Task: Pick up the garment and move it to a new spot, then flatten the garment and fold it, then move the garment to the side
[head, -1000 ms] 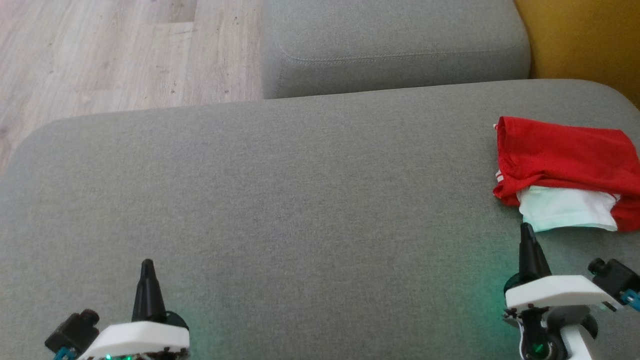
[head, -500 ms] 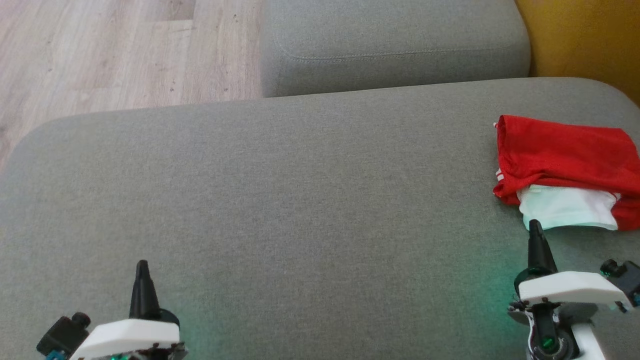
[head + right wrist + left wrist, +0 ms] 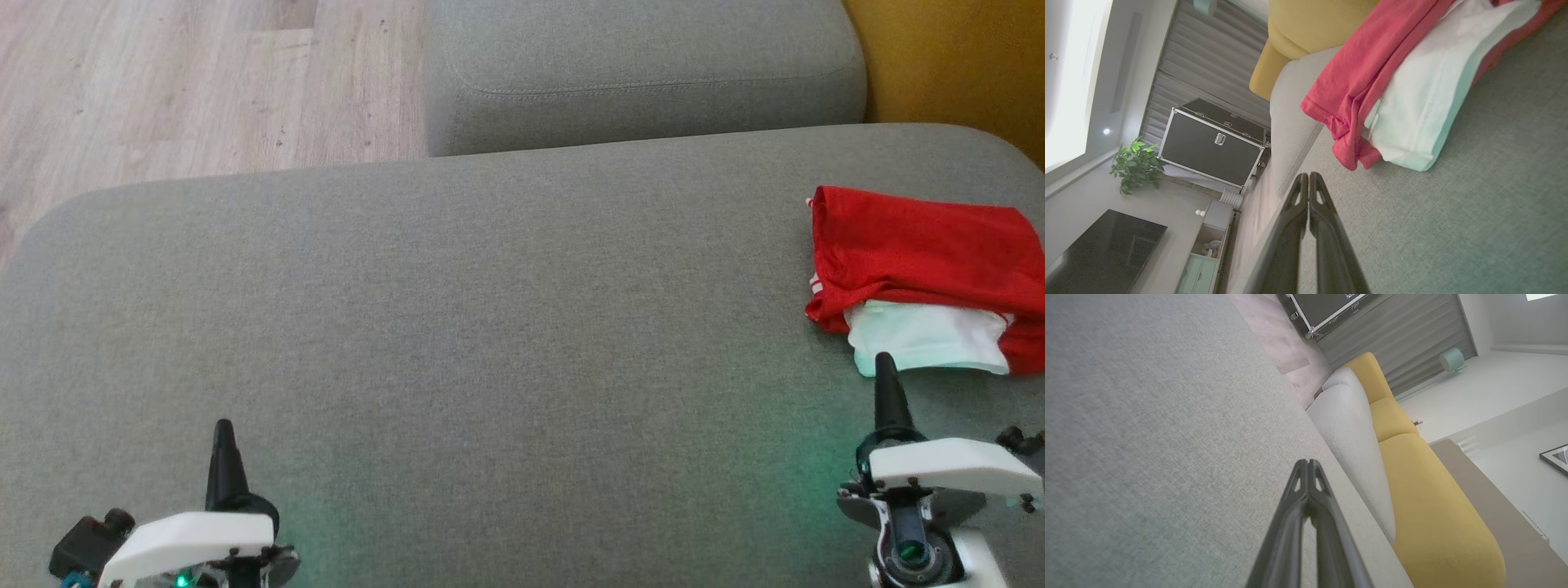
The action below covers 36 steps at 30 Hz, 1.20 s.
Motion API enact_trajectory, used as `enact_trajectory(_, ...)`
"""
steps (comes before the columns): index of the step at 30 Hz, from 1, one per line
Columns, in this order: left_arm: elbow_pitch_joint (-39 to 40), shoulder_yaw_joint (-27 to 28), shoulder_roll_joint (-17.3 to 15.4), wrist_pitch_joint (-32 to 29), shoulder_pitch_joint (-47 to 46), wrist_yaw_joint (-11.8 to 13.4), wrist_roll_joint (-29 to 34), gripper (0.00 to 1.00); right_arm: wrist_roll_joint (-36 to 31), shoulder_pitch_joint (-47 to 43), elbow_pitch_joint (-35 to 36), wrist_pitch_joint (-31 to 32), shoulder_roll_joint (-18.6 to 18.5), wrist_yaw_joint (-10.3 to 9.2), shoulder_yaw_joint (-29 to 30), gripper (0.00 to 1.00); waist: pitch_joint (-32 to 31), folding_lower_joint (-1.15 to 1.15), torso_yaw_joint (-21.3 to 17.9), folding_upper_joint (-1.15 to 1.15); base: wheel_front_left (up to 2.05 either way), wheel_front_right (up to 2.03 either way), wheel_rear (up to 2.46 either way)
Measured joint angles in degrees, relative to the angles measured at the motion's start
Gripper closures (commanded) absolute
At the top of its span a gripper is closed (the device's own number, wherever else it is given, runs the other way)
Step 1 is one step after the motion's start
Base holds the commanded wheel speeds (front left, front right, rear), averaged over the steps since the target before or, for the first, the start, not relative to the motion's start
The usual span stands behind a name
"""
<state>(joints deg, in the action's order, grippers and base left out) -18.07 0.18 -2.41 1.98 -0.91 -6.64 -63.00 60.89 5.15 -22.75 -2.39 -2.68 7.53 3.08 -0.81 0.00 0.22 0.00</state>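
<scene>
right tool closed, empty, just beside garment | left tool closed, empty, well apart from it | both over sofa

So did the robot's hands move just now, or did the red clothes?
The right gripper slid a little toward the robot's right, so its tip now sits just short of the garment's white edge. The left gripper drifted slightly left and back. Nothing was grabbed or let go: both stayed shut and empty. The garment stayed put on the grey cushion.
</scene>
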Motion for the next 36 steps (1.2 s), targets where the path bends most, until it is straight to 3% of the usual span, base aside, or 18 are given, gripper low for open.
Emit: enact_trajectory(36, 1.42, 3.11, -0.01, -5.55, -1.23, -0.43, -20.14, 1.0, 21.36, -0.1, 4.54, 5.99, 0.01, 0.0, 3.13, 1.0, 0.7, 0.0, -0.15, 0.0, 0.0, 0.0, 0.0)
